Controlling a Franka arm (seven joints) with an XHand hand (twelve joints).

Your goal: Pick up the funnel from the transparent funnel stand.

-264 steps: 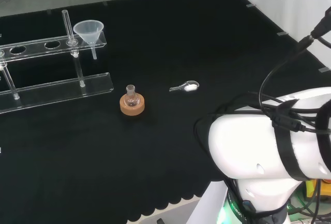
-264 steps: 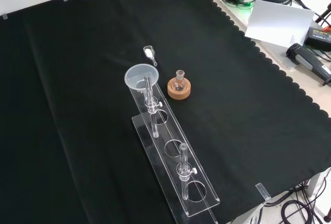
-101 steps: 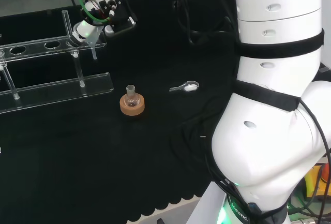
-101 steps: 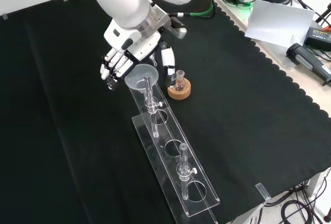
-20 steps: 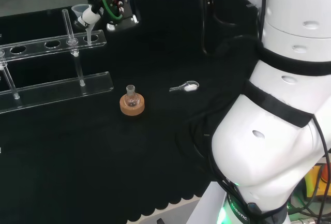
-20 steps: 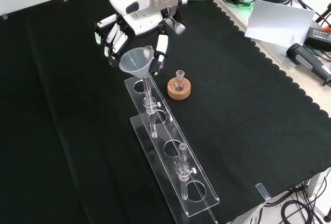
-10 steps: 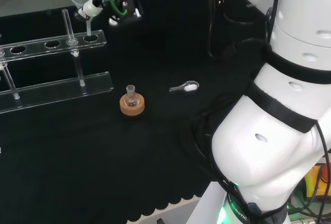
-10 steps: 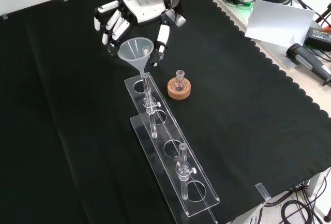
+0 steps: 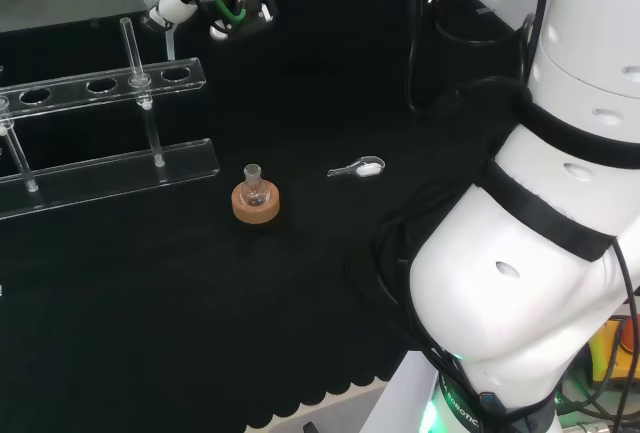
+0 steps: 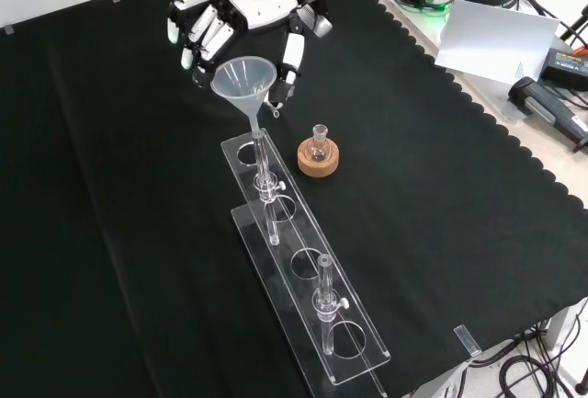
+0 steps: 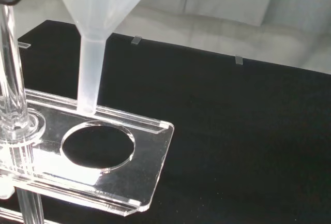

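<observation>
Nearby, flask [image 10: 318, 143] flanks stand [image 10: 303, 274].

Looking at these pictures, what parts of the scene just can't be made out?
- Front view: how the hand contacts the funnel; the funnel's bowl covers that spot.
- Head view: the hand is cut off by the top edge.
- Head view: what the small flask on its cork ring contains is too small to tell.

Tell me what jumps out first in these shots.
The hand at the top of the front view, pinching a translucent funnel lifted out of the clear funnel stand; in the wrist view its spout hangs just above the empty end hole. Beside the stand, a small flask on a cork ring.
</observation>
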